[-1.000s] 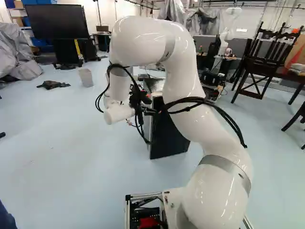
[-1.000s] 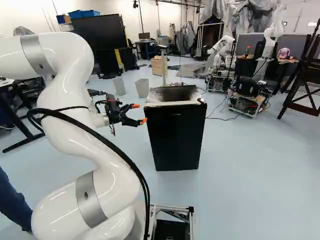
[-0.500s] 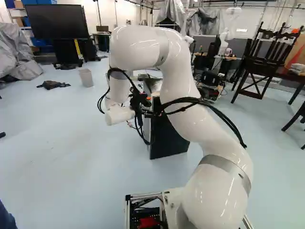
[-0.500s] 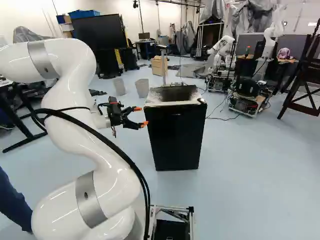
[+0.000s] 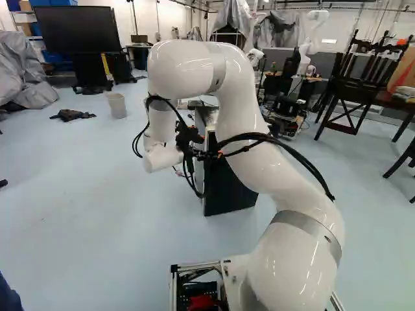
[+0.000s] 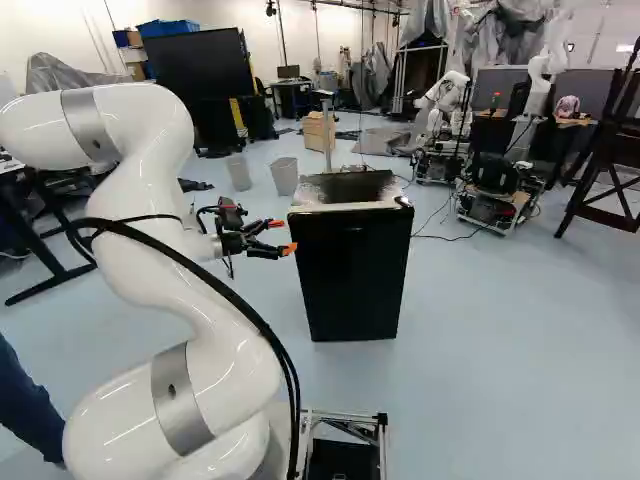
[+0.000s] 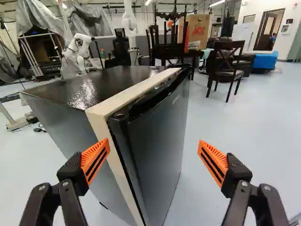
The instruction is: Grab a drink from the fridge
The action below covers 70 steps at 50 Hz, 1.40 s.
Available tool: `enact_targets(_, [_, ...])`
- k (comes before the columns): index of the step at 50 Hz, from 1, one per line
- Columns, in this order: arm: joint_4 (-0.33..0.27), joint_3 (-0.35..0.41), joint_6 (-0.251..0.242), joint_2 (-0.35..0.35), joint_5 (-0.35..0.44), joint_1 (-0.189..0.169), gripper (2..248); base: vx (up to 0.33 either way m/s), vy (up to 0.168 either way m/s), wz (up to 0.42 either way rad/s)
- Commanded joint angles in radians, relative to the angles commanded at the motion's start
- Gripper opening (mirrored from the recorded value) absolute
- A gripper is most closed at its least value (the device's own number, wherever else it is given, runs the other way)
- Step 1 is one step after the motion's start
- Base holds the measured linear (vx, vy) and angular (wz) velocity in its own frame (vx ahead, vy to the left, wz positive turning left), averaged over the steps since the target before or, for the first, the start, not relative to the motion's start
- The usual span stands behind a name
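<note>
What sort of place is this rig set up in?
Probably a robotics lab: another robot stands beyond the black mini fridge, and there's a large screen plus draped grey sheeting.

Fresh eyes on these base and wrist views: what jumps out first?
The big glossy white arm, looping up right of the middle in the left base view. Next, the black fridge standing on the floor near the middle of the right base view. Then the gripper, its bright orange pads spread wide in the wrist view, with the fridge's front edge ahead between them.
</note>
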Motion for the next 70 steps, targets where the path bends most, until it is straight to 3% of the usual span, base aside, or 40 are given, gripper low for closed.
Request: enact_targets(70, [0.0, -0.053, -0.01, -0.023, 0.019, -0.02, 247, 0.0, 0.0, 0.0])
